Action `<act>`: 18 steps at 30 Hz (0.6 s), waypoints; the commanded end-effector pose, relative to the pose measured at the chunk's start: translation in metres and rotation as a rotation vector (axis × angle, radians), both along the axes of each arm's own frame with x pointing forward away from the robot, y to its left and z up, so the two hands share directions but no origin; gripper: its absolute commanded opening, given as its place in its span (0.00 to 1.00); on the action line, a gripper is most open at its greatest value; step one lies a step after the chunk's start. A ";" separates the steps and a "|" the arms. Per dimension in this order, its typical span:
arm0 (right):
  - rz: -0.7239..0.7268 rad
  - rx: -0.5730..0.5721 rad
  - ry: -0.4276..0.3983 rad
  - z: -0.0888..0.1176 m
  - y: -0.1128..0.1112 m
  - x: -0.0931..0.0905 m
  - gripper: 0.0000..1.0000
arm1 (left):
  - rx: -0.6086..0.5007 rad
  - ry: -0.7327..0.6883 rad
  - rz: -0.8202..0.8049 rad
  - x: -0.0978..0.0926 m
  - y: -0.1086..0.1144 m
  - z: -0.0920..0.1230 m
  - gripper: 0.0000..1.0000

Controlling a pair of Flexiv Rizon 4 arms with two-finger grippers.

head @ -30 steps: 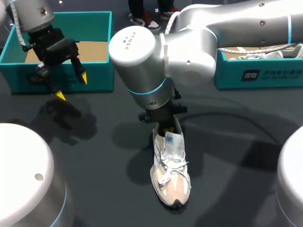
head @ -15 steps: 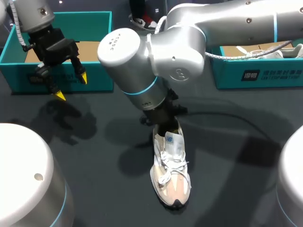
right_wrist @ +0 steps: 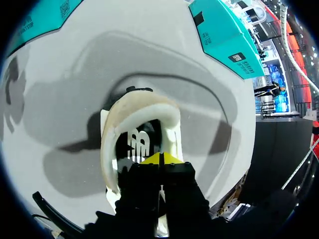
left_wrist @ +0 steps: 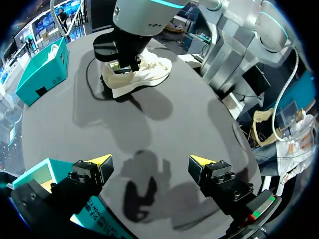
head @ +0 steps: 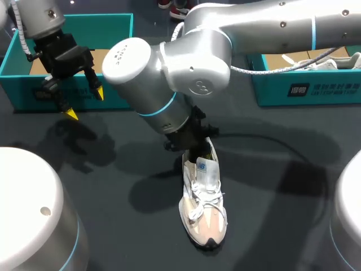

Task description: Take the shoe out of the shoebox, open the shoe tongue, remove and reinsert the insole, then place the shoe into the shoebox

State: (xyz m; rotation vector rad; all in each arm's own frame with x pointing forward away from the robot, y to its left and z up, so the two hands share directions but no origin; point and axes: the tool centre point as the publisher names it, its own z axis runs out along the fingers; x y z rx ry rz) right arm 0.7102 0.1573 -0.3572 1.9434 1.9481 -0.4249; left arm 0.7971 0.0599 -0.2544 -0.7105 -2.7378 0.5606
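Dark grey table (head: 130, 237), matte (soft shadows pooling across it).

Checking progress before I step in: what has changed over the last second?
The right arm has swung its bulky joint leftward, while the right gripper stayed at the opening of the shoe. The shoe has not moved. The left gripper stays open, hanging in front of the left shoebox.

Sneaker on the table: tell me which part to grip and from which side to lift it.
Grip the sneaker by its padded heel collar, coming straight down from above: one finger inside the opening, one outside behind the heel. It stands upright on its sole with the opening facing up, and the collar is a narrow rim, likely firmer than the laced front.
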 end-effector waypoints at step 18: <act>0.045 0.068 0.037 -0.026 0.018 0.001 0.00 | 0.003 -0.002 -0.001 -0.001 0.000 0.000 1.00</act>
